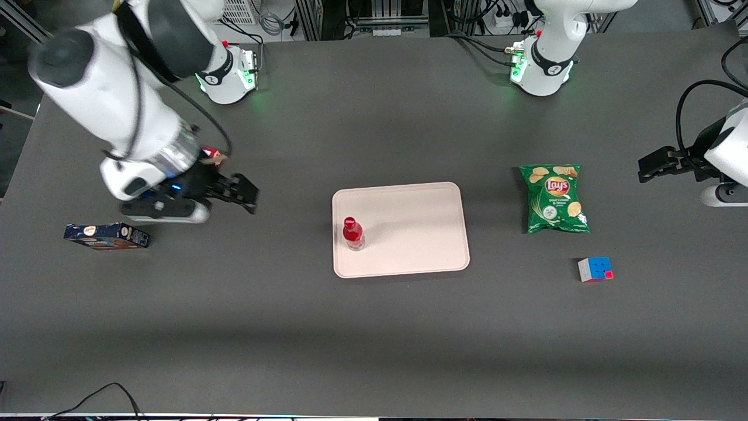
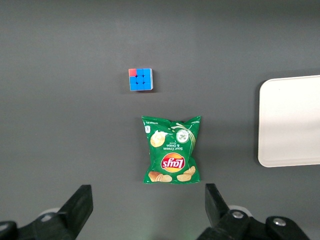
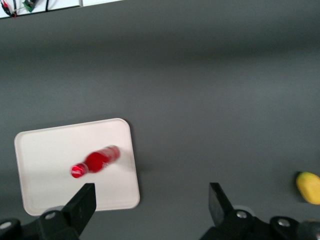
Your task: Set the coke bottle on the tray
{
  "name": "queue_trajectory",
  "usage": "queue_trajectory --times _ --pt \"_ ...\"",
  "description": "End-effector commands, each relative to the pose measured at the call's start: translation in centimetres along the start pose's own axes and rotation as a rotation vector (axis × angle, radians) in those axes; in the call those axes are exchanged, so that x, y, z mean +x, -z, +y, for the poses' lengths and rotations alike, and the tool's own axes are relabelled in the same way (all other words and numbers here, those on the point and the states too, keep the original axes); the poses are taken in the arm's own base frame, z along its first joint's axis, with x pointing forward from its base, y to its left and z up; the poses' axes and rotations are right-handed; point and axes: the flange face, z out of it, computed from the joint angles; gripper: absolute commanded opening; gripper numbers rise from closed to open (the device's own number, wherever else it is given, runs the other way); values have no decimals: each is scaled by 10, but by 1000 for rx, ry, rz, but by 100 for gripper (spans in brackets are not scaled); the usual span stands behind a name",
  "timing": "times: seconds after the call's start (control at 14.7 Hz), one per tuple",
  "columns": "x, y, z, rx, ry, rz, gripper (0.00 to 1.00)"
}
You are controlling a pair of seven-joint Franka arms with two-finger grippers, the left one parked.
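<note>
The coke bottle (image 1: 353, 233), small and red with a red cap, stands upright on the tray (image 1: 409, 210), close to the tray edge that faces the working arm. It also shows in the right wrist view (image 3: 95, 161), on the tray (image 3: 50, 155). My right gripper (image 1: 242, 193) is open and empty. It hangs above the bare table, well away from the tray toward the working arm's end; its two dark fingers (image 3: 82, 205) are spread wide with nothing between them.
A dark blue box (image 1: 106, 235) lies near the working arm. A green Lay's chip bag (image 1: 554, 197) and a small Rubik's cube (image 1: 595, 269) lie toward the parked arm's end. A yellow object (image 3: 309, 187) shows in the right wrist view.
</note>
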Motion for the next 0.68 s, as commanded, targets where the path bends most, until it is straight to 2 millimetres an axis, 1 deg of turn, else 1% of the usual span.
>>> queue_trajectory --times 0.0,0.14,0.34,0.41,0.54,0.61 --pt "-36 21 93 -3 44 -3 100" --pt "-41 29 133 -18 38 -47 100" --pt "-43 45 176 -25 71 -82 100" --pt "-41 46 183 -27 76 -85 100" --pt "-37 55 184 -28 74 -68 100" --pt "-37 56 184 -31 75 -74 100"
